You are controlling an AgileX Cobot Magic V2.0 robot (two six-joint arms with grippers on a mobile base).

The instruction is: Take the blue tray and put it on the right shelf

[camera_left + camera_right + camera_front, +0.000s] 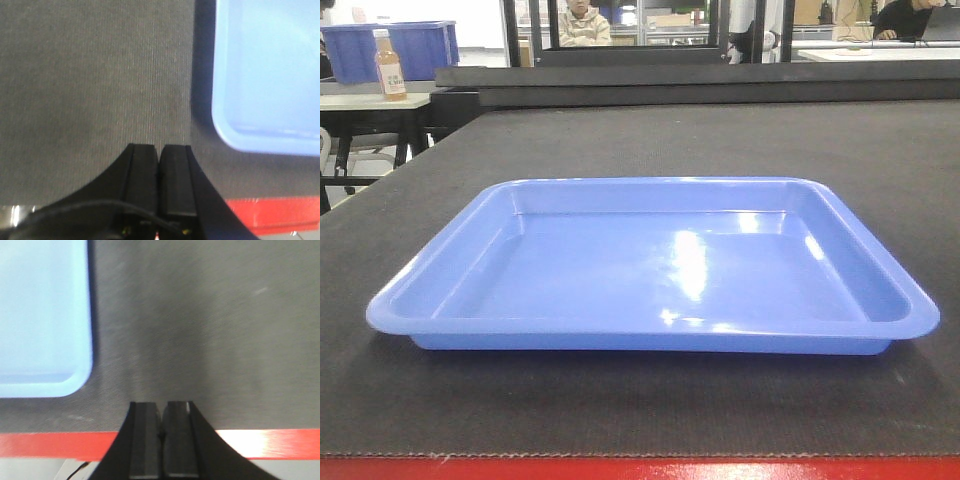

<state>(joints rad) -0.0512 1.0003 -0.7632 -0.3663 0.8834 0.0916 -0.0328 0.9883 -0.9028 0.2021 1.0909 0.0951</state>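
The black-topped table (440, 400), red along its near edge, runs out of every view. On it the blue tray (650, 270) lies flat and empty. Each wrist view shows only one rounded corner of it: ahead and right of the jaws of the left gripper (159, 150), ahead and left of those of the right gripper (163, 407). Both pairs of jaws are pressed together, holding nothing, clear of the tray. Far beyond, the deep blue bins (390, 50) hide their contents. The label on the orange drink bottle (389, 65) is too small to read.
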